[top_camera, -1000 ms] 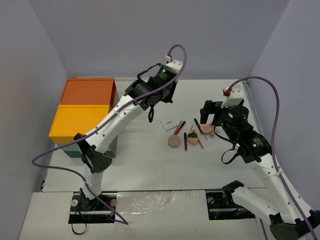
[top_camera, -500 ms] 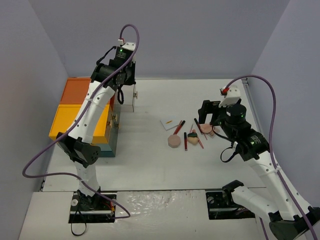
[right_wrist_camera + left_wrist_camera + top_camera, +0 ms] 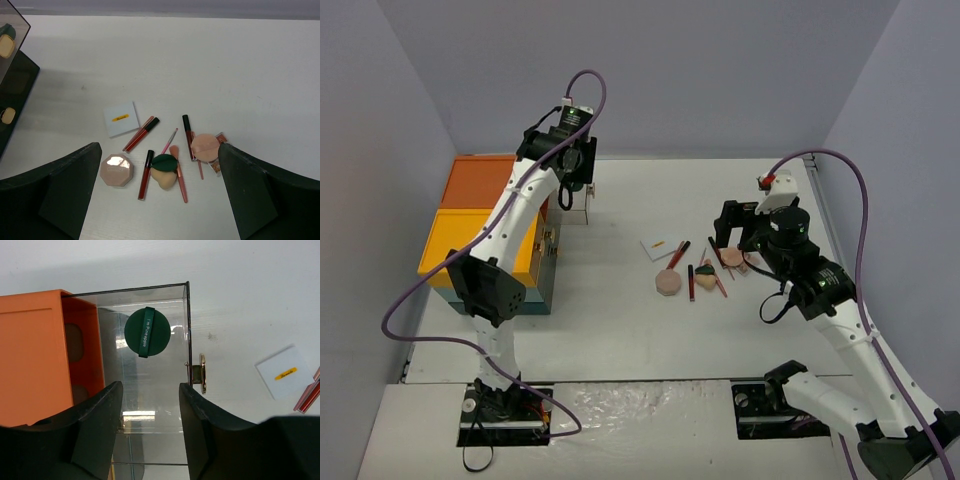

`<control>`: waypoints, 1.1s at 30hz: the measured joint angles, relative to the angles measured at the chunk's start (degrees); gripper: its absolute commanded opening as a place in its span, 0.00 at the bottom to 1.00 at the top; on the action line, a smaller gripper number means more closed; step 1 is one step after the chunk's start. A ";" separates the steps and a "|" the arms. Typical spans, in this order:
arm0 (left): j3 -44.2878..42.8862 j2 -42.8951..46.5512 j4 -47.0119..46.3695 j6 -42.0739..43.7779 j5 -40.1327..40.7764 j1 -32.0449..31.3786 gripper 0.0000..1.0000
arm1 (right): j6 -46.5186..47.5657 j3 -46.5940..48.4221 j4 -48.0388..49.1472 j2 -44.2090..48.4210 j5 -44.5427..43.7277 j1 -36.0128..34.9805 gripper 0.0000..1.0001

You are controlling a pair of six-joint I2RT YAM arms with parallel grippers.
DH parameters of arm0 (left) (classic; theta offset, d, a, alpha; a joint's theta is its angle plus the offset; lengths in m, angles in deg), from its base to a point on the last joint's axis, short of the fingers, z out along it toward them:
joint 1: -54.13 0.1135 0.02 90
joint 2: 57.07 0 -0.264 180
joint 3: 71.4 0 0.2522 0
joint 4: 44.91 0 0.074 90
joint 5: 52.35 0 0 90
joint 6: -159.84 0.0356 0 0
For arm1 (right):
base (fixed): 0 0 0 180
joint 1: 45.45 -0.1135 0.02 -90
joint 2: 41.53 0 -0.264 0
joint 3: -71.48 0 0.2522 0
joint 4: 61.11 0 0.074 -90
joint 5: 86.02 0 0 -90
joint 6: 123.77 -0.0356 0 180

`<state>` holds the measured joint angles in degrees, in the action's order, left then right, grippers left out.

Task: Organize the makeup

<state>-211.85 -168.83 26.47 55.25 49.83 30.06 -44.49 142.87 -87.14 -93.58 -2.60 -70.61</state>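
Observation:
The makeup lies in a loose cluster mid-table. In the right wrist view I see a white card, a pinkish octagonal compact, red tubes, a dark green leaf-shaped piece on a peach sponge, a pink brush and a round pink puff. My right gripper hangs open and empty above them. My left gripper is open and empty over a clear compartment that holds a round dark green puff.
The large teal box with orange and yellow tops stands at the left; its orange side shows in the left wrist view. A gold latch sits on the clear compartment's edge. Walls close in the table at the back and sides.
My left arm swung left from above the table's middle to the clear compartment beside the box, then settled slightly. The right arm and the makeup cluster barely moved.

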 measured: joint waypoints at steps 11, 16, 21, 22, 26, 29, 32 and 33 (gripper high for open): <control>3.59 4.39 -3.22 -0.71 -4.34 -12.03 0.62 | -4.36 -0.02 -1.07 -1.81 -3.58 0.83 0.98; 10.69 4.58 -9.00 -1.33 -9.87 -20.31 0.61 | -8.38 -1.77 -3.54 -3.62 -3.72 5.65 0.95; 15.86 1.95 -14.45 -1.01 -15.86 -24.92 0.56 | -12.04 -4.95 -5.49 -2.93 -2.27 15.61 0.94; 15.92 0.86 -15.50 -0.62 -16.65 -25.79 0.55 | -12.68 -5.48 -5.91 -2.49 -2.03 16.48 0.94; 15.96 -3.97 -20.35 1.16 -20.19 -28.67 0.50 | -15.02 -6.71 -6.57 -0.40 -1.52 17.70 0.94; 15.96 -7.39 -23.13 2.18 -22.86 -30.02 0.46 | -16.34 -7.06 -6.64 0.97 -1.52 17.74 0.94; 15.92 -10.56 -25.37 2.98 -24.91 -30.65 0.44 | -17.46 -7.52 -6.72 1.80 -1.52 17.98 0.94; 15.85 -11.58 -25.85 3.25 -25.37 -30.68 0.43 | -17.76 -7.68 -6.76 1.92 -1.52 18.02 0.94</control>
<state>-196.00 -180.42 0.62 58.50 24.46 -0.62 -62.25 135.19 -93.90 -91.66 -4.11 -52.60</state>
